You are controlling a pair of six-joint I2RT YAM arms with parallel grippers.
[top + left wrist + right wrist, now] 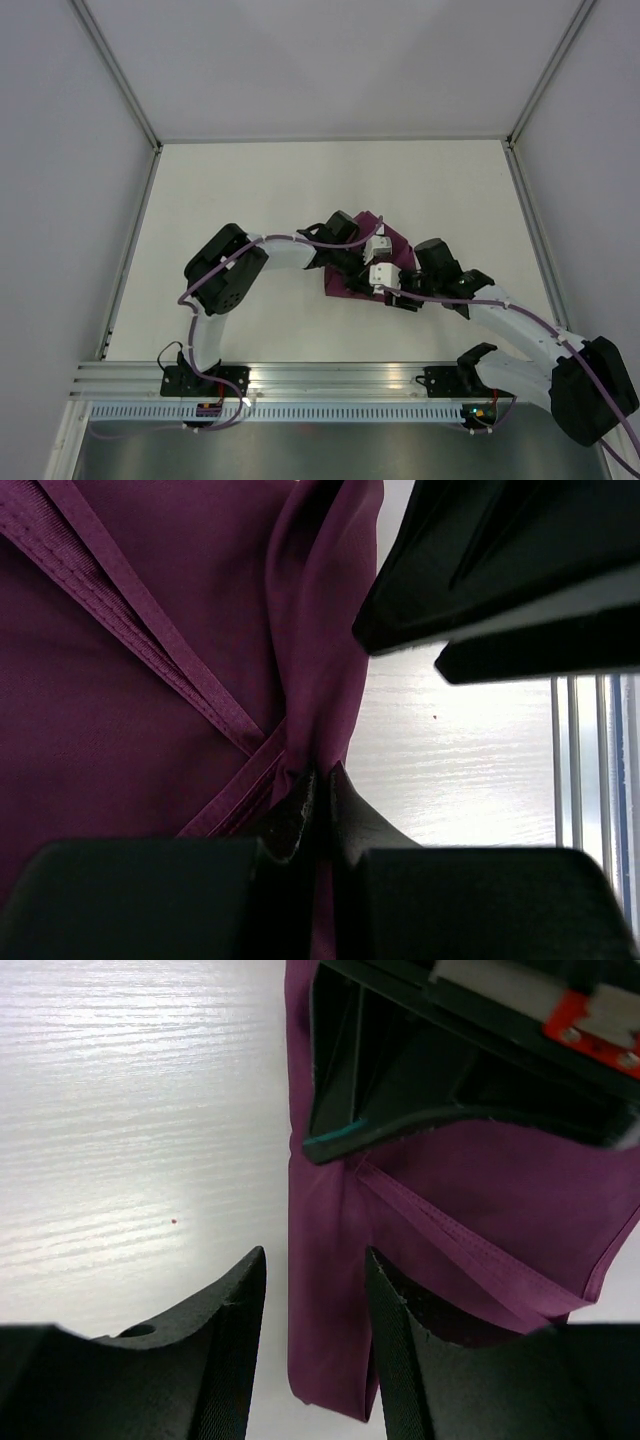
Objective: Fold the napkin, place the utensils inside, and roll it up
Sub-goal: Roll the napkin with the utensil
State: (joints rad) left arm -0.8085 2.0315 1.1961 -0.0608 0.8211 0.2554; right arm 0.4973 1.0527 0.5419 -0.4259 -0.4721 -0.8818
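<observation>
The napkin (pixel 398 240), at the centre of the top view and partly hidden under both grippers, is judged light, limp and somewhat slick, so it is best taken at a hemmed edge or a gathered fold. The left gripper (pixel 312 792) is clamped on such a fold at the lower centre of its view. The right gripper (pixel 313 1265) has its fingers apart, with the cloth's folded edge running into the gap between them, unpinched.

A pale, faintly wood-grained table (pixel 250 190) stood there. On it lay the magenta napkin (pixel 398 243), folded over itself a little right of centre, a hemmed edge crossing its top.
</observation>
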